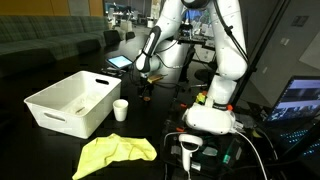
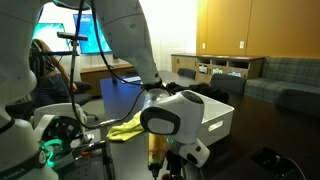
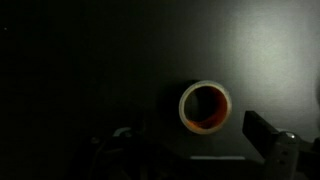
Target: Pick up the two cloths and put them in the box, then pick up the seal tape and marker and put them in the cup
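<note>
Standing box [image 1: 55, 118]: far left on the dark table [image 1: 30, 145], at about 8 o'clock from the claw; open-topped, inside pale, with a small dark, slim thing on its floor.
Yellow cloth [image 1: 118, 152]: crumpled flat on the table, outside the box, near its front corner at about 5 o'clock; long axis roughly 9-to-3 in that exterior view.
Cup [image 1: 121, 110]: upright, close beside the box at its 3 o'clock, apart from the yellow cloth; contents too small to tell.
Claw [image 1: 145, 70]: raised above the table, jaws spread wide, pinching nothing.
Seal tape [image 3: 205, 107]: in the wrist view a ring lying flat, hole up, nearly straight beneath the claw, slightly toward 3 o'clock of centre; not in the cup.
White cloth: not made out in any view; possibly already in the box, cannot tell.
Marker: not made out.
Key relation: yellow cloth at about 7 o'clock from the claw and lower; likely calls for a swing that way and down, jaws across the short axis.
Progress: judged early, with yellow cloth unboxed and tape outside the cup.
</note>
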Controlling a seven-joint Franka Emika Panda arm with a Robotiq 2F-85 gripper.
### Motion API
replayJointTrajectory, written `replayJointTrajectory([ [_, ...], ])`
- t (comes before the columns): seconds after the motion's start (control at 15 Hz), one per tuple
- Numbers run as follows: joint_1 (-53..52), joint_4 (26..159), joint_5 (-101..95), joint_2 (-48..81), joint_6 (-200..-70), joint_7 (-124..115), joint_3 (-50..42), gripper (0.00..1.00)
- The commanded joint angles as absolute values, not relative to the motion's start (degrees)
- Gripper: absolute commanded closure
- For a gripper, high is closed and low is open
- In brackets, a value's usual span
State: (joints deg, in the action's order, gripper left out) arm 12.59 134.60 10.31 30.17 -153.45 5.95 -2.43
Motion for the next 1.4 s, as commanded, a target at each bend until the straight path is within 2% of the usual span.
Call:
replayJointTrajectory([
  [0.0,14.2,133.0,10.5,31.8,-153.7,8.2,-1.3,0.00],
  [1.33,13.5,131.5,7.7,33.5,-152.9,8.5,-3.1,0.00],
])
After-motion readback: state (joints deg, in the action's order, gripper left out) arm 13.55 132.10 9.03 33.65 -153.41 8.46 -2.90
